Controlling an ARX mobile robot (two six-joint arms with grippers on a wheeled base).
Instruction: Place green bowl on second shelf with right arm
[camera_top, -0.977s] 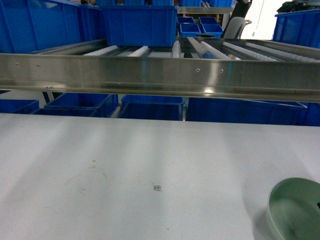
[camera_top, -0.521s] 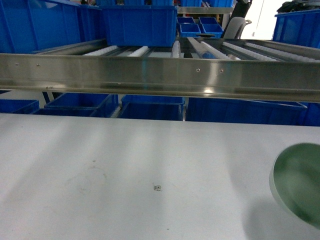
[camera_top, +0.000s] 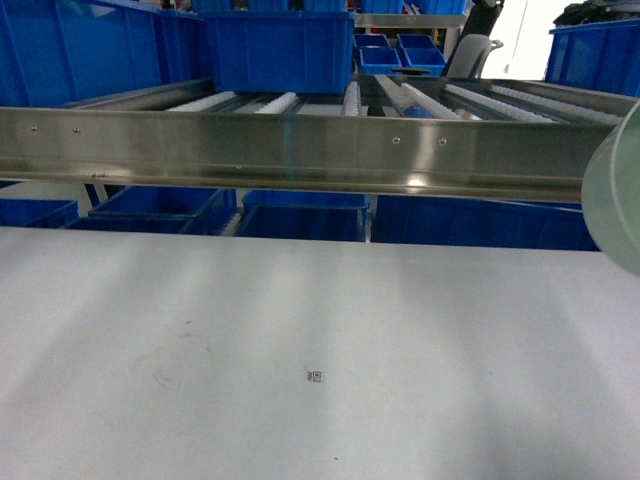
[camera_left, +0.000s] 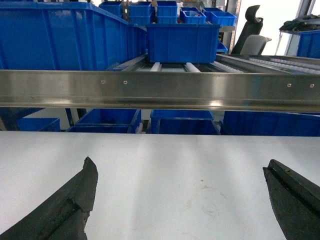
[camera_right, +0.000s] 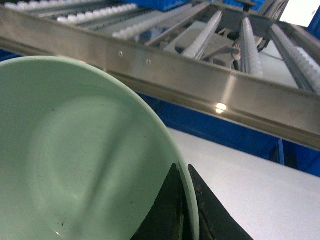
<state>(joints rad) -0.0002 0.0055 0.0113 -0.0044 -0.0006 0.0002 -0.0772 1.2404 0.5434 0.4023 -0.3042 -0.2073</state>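
Right pincer closed on the rim of the green bowl, one finger inside the wall and one outside, gripping at roughly 5 o'clock on the rim as the right wrist view shows it. The bowl is clear of the white surface and tilted, its open mouth turned toward the wrist camera. In the head view only its pale outer wall shows, at 3 o'clock on the frame edge, level with the front rail of the second shelf.

Governing relation: the shelf lies at 12 o'clock from the bowl, ahead and slightly above; its steel front rail stands between the bowl and the roller rails behind it. Judged from this, the bowl must pass over the rail before it can rest on the rollers, and the tilt would need levelling.

Left pincer open, its two dark fingers spread wide above the surface, holding nothing, well apart from the bowl. Blue crates occupy the shelf at 11 o'clock.
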